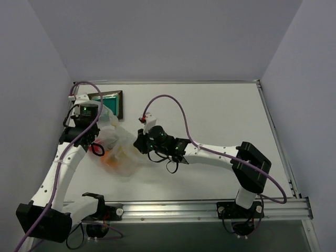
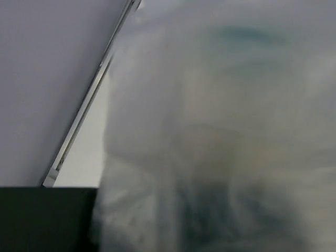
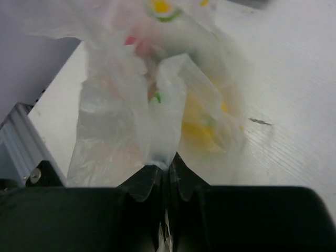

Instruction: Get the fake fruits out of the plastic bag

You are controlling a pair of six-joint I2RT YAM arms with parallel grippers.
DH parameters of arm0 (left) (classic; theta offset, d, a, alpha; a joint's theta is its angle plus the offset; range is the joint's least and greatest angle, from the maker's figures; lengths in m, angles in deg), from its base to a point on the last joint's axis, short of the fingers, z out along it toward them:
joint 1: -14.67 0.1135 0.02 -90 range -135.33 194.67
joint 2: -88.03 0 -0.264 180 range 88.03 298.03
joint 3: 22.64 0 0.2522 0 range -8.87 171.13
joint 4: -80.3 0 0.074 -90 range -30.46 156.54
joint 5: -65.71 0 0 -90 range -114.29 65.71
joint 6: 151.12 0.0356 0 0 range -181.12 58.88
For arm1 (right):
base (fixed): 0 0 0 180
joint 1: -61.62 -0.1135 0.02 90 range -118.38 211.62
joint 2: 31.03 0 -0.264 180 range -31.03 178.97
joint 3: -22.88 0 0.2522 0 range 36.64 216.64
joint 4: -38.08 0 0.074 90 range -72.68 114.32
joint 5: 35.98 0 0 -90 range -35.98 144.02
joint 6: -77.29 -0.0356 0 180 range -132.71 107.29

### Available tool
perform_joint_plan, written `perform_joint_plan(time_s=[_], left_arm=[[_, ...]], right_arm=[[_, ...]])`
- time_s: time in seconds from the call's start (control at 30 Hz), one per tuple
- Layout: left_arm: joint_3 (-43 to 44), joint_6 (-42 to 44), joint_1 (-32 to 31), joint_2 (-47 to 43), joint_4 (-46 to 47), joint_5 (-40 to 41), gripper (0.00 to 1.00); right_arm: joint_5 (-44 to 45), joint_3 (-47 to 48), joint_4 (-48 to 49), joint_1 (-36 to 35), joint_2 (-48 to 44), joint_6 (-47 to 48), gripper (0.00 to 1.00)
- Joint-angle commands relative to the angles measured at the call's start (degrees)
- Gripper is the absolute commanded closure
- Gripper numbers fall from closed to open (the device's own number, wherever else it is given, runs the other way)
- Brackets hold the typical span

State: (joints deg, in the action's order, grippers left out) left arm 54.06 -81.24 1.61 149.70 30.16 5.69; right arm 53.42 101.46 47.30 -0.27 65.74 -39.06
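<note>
Our right pincer (image 3: 164, 170) is clamped on a fold of the plastic bag (image 1: 119, 149), at nine o'clock on the surface (image 1: 220, 115), likely to spread it. The fake fruits (image 3: 195, 127) sit inside. Film smothers the left pincer (image 1: 105, 119), so we can't tell its grip. The tray (image 1: 116, 105) crowds in at ten.

A dark-framed, teal-centred tray (image 1: 119, 105) lies far left on the white table (image 1: 220, 121)

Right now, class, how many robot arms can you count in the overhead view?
2: the left arm reaches the plastic bag from the left, the right arm from the right.
</note>
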Motion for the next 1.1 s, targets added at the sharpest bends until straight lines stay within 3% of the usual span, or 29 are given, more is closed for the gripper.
perform_joint_plan(time_s=[0.0, 0.27, 0.5, 0.63, 0.73, 0.77, 0.83, 0.9, 1.07], left_arm=[[-0.4, -3.5, 6.6, 0.0, 2.6, -4.3, 0.97], [-3.6, -7.6, 16.1, 8.5, 1.4, -10.9, 0.98], [-2.4, -9.1, 20.7, 19.2, 2.2, -12.4, 0.98], [0.3, -9.9, 21.2, 23.4, 2.3, -12.2, 0.96], [1.0, -9.8, 20.4, 22.7, 3.6, -15.8, 0.65], [1.0, -9.2, 18.0, 20.4, 3.9, -15.6, 0.41], [0.6, -8.3, 14.9, 17.4, 3.8, -13.7, 0.23], [-0.1, -7.7, 11.0, 12.6, 3.0, -13.7, 0.09], [-2.6, -7.6, 10.0, 1.3, -0.4, -15.7, 0.05]], right_arm=[[1.0, -2.2, 5.2, 4.7, 2.1, -2.2, 1.00], [0.4, -11.0, 5.2, 8.5, 7.8, -2.9, 1.00], [1.2, -15.0, 6.7, 7.9, 11.6, -2.7, 1.00], [-1.1, -15.5, 7.5, 4.2, 11.2, -2.5, 1.00], [-2.7, -14.9, 7.2, 3.4, 10.5, -2.5, 1.00], [-2.6, -14.8, 6.8, 3.5, 9.1, -2.4, 1.00], [-1.6, -14.0, 5.0, 3.8, 7.0, -1.3, 1.00], [-1.1, -13.2, 3.5, 4.0, 4.0, -0.5, 1.00], [-2.9, -10.4, -0.1, 3.7, 0.1, 1.3, 0.95]])
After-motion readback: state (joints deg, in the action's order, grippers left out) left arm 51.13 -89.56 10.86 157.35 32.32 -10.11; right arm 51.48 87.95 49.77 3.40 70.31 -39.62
